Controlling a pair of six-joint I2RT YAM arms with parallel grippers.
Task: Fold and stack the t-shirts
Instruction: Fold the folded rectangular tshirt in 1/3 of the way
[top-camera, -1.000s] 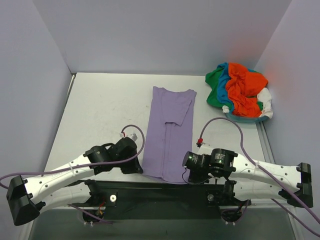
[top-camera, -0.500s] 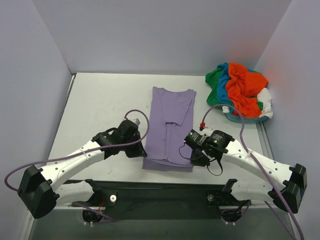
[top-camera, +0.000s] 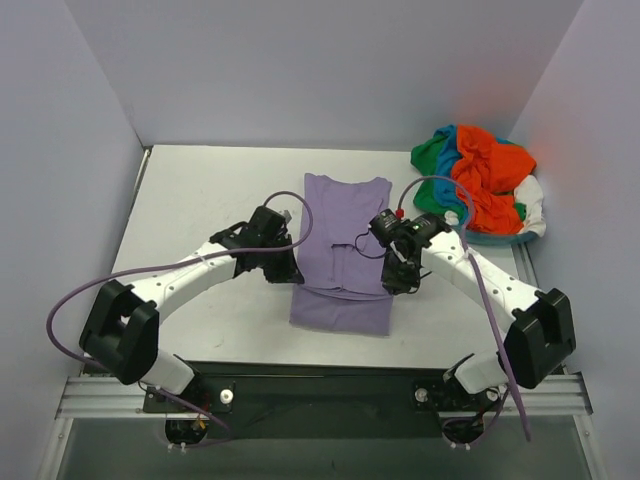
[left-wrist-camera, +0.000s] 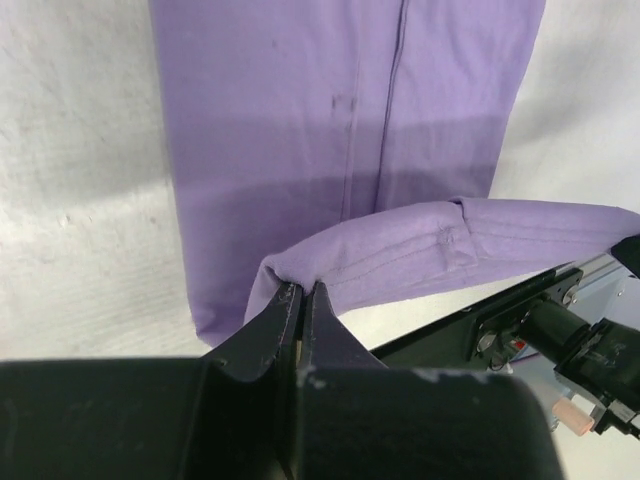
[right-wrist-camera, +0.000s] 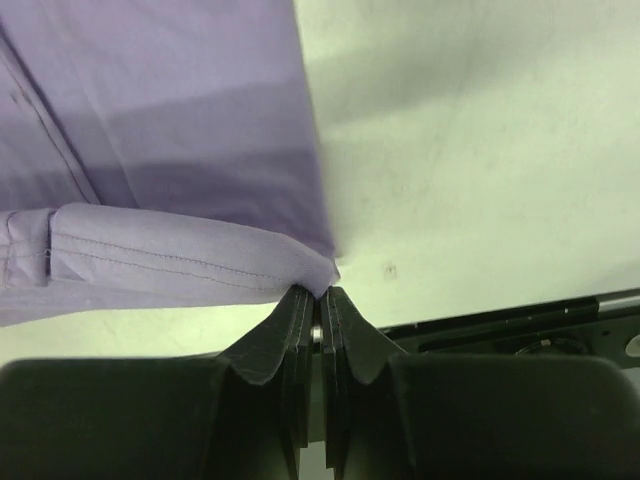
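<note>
Both hem corners of the lavender t-shirt (top-camera: 345, 215) are pinched, by left gripper (left-wrist-camera: 302, 290) and right gripper (right-wrist-camera: 320, 292). They seem lifted off the bench (top-camera: 200, 200).

One lavender t-shirt (top-camera: 335, 215), four heaped t-shirts (top-camera: 482, 180), one left gripper (top-camera: 293, 279), one right gripper (top-camera: 394, 286).

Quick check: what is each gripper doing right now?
Left gripper: closed on the lavender t-shirt hem.
Right gripper: closed on the same hem.
</note>
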